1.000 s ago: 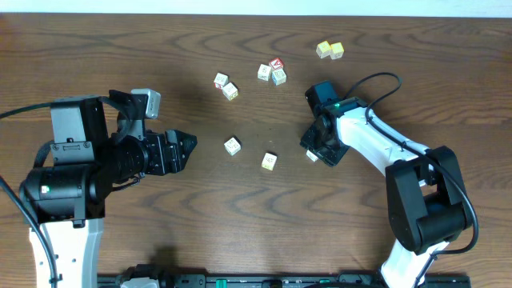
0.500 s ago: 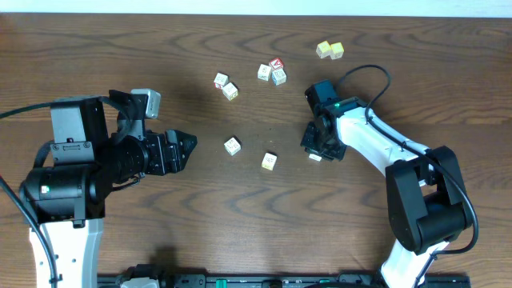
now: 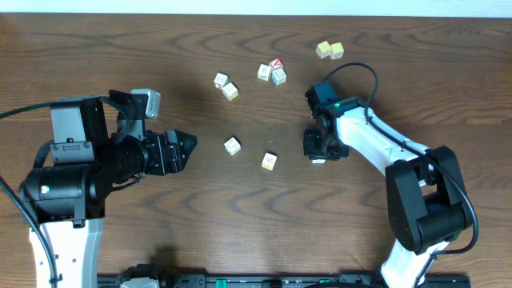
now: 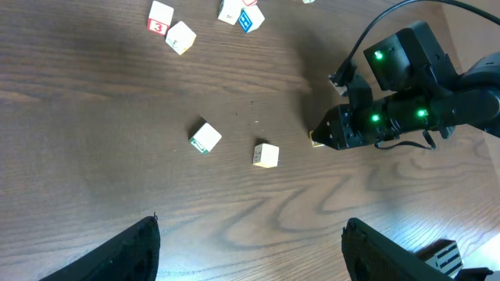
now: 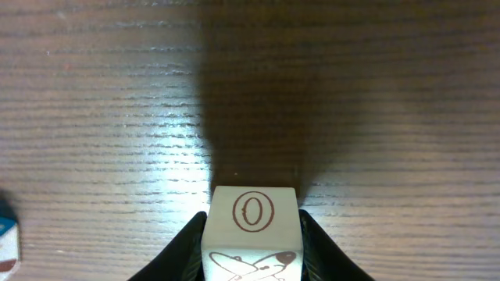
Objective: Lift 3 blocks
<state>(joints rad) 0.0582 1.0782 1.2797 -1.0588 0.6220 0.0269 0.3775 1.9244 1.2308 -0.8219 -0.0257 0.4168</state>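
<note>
Two cream-white blocks lie loose mid-table: one (image 3: 232,146) (image 4: 205,138) and, to its right, another (image 3: 269,161) (image 4: 266,154). A third block (image 5: 251,215), with a brown ringed "O" on one face and a drawn figure on another, sits between the fingers of my right gripper (image 5: 251,226) (image 3: 318,154), which is shut on it. From overhead only a pale corner of that block (image 3: 318,159) shows under the gripper. I cannot tell whether it is off the wood. My left gripper (image 3: 192,148) (image 4: 250,222) stands wide open and empty, to the left of the loose blocks.
Farther back lie a pair of cubes (image 3: 225,86), a cluster with a red-faced cube (image 3: 273,72) and two yellow-green cubes (image 3: 329,50). The right arm's black cable (image 3: 352,72) loops above its wrist. A blue-edged cube (image 5: 6,238) shows at the left edge of the right wrist view.
The right gripper has closed on the block by it and turned noticeably, shifting a little left. The left arm and the loose blocks have stayed put.
</note>
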